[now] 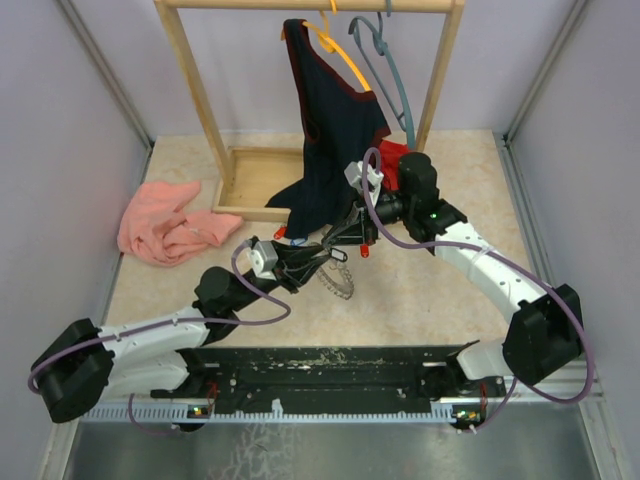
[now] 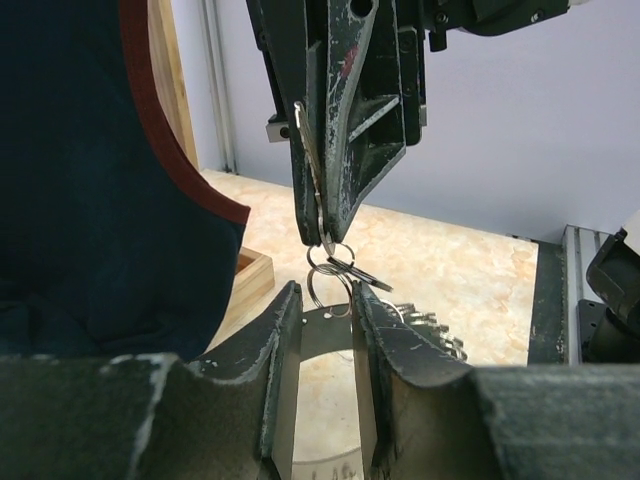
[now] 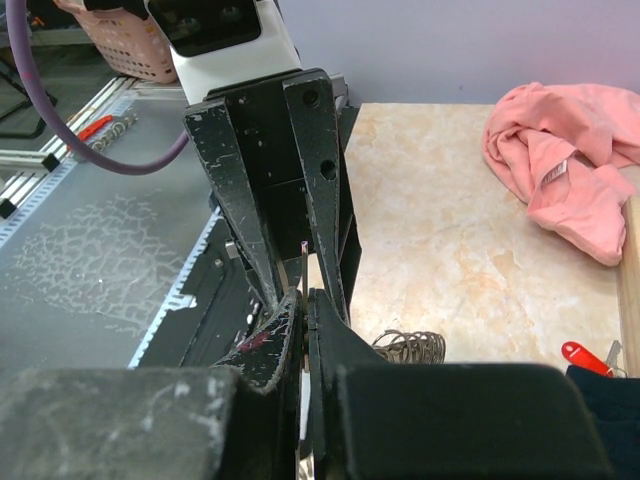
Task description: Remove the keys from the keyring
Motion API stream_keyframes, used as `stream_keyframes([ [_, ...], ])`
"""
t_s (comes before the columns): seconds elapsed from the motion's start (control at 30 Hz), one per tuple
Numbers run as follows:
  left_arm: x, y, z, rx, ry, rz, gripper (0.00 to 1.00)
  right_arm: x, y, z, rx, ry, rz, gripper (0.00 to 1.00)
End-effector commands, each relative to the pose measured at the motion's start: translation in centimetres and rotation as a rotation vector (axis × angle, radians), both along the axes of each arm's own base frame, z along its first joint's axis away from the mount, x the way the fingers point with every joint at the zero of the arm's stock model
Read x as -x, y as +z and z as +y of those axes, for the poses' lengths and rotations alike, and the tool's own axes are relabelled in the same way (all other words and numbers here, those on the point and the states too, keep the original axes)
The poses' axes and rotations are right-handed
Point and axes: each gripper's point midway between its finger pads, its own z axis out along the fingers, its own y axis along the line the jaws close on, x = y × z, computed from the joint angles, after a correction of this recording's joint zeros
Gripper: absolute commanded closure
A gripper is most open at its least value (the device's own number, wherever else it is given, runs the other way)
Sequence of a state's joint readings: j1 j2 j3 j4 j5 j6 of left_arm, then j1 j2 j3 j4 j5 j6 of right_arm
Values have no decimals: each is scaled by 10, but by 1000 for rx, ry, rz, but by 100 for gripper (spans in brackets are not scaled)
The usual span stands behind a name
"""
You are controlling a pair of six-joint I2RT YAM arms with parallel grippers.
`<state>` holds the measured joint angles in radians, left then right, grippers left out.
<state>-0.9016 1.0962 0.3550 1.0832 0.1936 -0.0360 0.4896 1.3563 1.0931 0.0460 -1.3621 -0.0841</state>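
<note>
The worktop (image 1: pixel 420 300) is overlooked from 6 o'clock; wrist views are aimed close-up at each other, left tool (image 3: pixel 303 288) and right tool (image 2: pixel 325 238) shared.

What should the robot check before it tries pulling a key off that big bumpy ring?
1. Right jaws pinched shut on the thin metal piece: ok.
2. Small wire rings sit between the left jaws: ok.
3. Left jaws really gripping those rings: cannot tell.
4. Keyring hanging free, not snagged: cannot tell.
5. Dark shirt well away from the arms: not ok, it hangs close beside them.
</note>
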Motion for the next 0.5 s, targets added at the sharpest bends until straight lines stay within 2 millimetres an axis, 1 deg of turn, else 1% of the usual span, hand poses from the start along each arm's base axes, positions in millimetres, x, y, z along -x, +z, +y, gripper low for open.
stream_keyframes([
  [0.0, 0, 14, 4, 18, 23, -24, 68, 2, 14, 1, -40, 16, -66, 100],
  [0.2, 3, 15, 2, 17, 8, -23, 68, 1, 14, 1, -40, 14, -66, 100],
  [0.47, -2, 8, -1, -14, 32, -12, 69, -1, 13, 2, -36, 1, -60, 100],
])
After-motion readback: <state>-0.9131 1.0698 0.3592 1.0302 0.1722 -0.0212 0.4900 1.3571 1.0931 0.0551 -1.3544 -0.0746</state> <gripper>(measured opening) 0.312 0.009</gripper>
